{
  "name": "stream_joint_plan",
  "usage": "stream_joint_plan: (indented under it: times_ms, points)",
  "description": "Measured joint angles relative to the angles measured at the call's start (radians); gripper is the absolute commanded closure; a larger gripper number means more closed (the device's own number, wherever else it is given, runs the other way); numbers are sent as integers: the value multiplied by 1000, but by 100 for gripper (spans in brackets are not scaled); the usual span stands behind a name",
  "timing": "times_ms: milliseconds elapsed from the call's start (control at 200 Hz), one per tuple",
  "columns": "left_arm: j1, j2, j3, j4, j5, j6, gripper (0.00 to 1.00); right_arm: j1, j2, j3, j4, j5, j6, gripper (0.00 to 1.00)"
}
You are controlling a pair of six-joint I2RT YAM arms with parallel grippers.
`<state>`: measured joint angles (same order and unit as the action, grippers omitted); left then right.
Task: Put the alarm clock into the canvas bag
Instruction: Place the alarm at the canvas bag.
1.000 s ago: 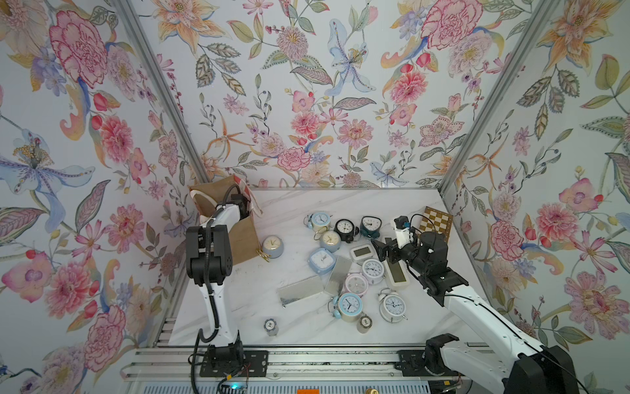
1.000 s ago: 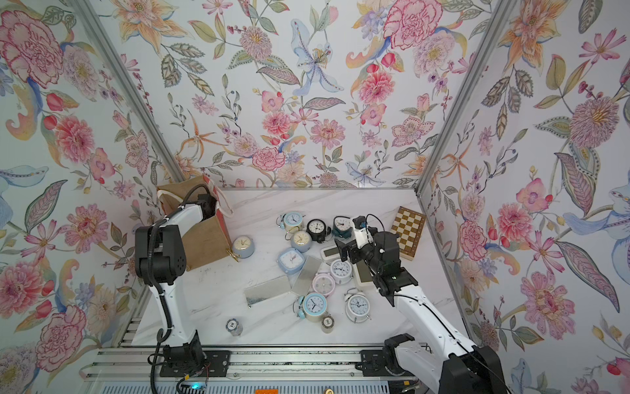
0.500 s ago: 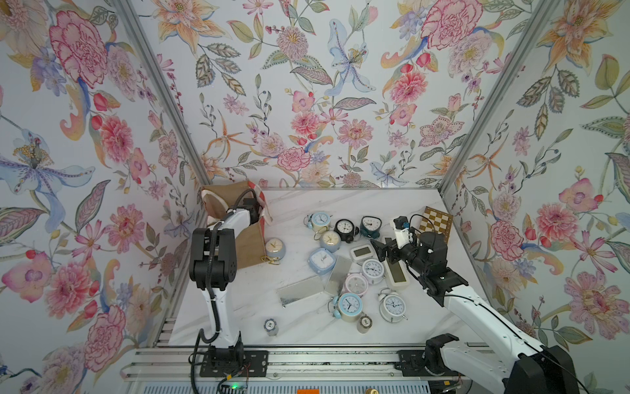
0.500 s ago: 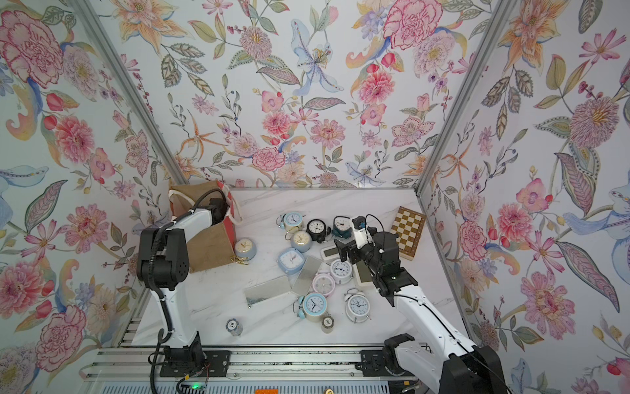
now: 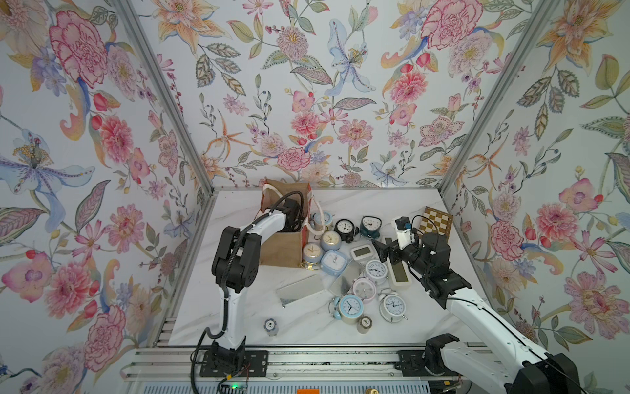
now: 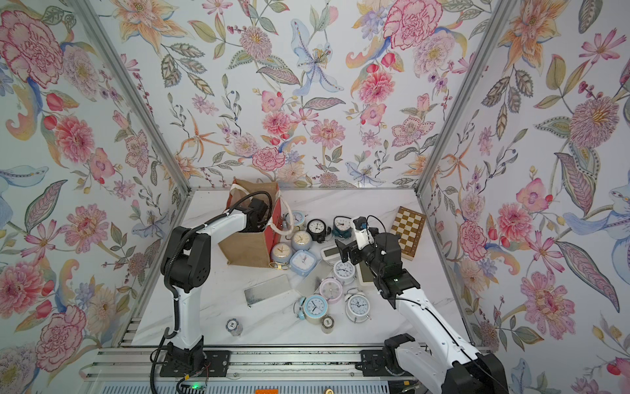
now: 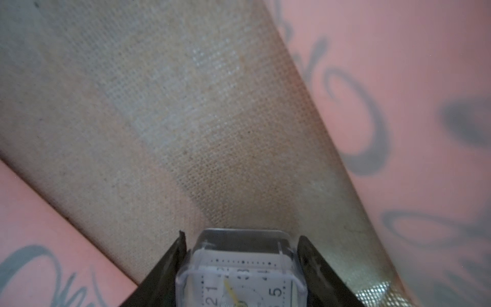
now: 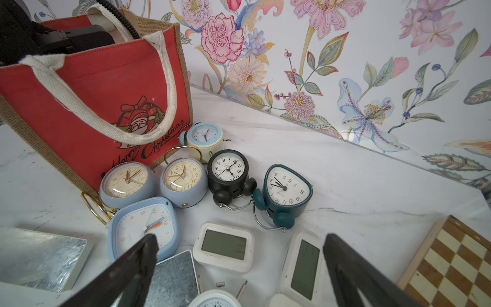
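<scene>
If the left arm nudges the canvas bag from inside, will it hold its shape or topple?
Probably keeps shape: the canvas bag stands upright with flat, straight walls. It might slide or tip, being tall cloth on the smooth tabletop. Its white handle droops, so likely floppy.

Left arm (image 6: pixel 221 218) apparently dips into canvas bag (image 6: pixel 245 252).

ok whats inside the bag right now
The left gripper is inside the bag, holding a small white square clock. Whatever lies beneath the clock is covered.
</scene>
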<state>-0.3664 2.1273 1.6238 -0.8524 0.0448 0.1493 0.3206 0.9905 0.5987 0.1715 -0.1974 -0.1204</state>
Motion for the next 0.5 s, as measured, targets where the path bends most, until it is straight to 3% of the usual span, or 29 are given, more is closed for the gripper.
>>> stream_joint_plan:
  times_ms: [45,90,495]
  points:
    - [0,1,14,-5,0,-11,13,0,-4,0,-4,0,0,1]
    - [0,1,31,-14,-1,-25,8,0,-6,0,-4,3,0,1]
    - [0,-71,237,-77,-25,-79,6,26,-7,41,-49,7,1,1]
